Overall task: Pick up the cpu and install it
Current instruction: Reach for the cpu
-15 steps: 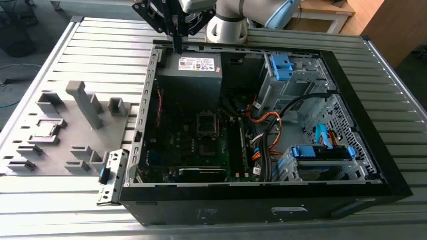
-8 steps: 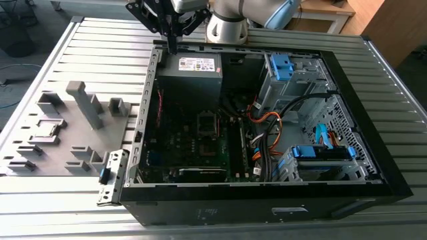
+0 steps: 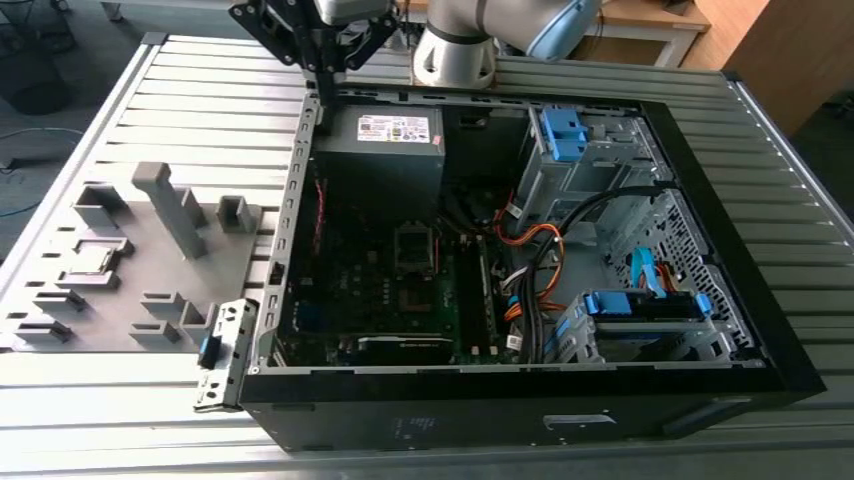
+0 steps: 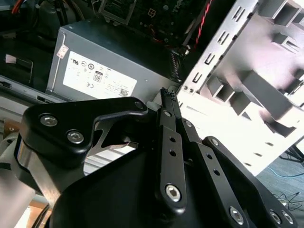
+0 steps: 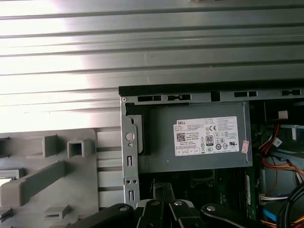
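Over the corner of the case, just beside the power supply, the gripper hangs high with its fingers pressed together and nothing between them. The cpu lies flat in a pocket of the grey tray at the exterior view's left, well apart from the gripper; we think the blocks around it are there to keep it in a known place for a clean grasp. The socket on the motherboard seems to us not filled, so we judge the picking not yet done.
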